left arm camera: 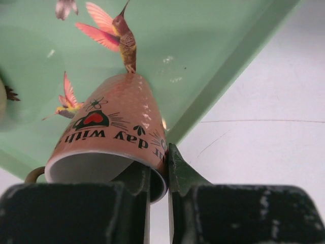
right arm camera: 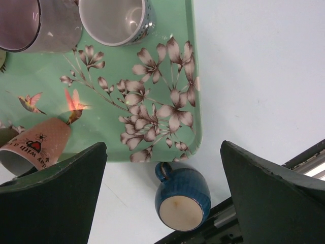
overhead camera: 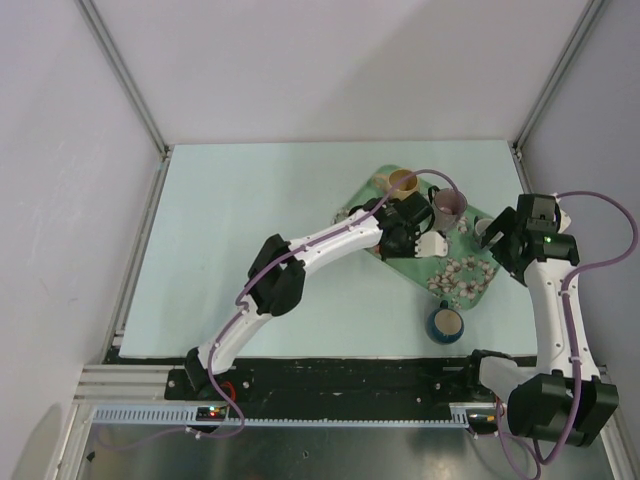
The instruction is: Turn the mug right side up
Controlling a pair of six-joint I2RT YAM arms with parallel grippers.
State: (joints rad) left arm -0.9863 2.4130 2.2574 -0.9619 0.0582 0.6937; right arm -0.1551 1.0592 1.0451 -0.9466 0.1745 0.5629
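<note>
The mug (overhead camera: 403,182), tan with a small side handle, stands at the far corner of the green tray (overhead camera: 470,285) with its mouth facing up. Neither gripper touches it. My left gripper (overhead camera: 424,243) (left arm camera: 158,168) is shut on the rim of a salmon-pink printed mug (left arm camera: 109,134) (right arm camera: 35,145), one finger inside and one outside. That mug lies tilted with its base over the tray (left arm camera: 203,40). My right gripper (overhead camera: 495,235) (right arm camera: 163,147) hangs open above the tray's near right corner with nothing between its fingers.
A mauve mug (overhead camera: 448,206) (right arm camera: 20,23) and a white-lined mug (right arm camera: 114,20) stand on the tray (right arm camera: 167,20). A dark blue mug (overhead camera: 446,323) (right arm camera: 183,201) sits on the table just off the tray's near edge, close to the black base rail.
</note>
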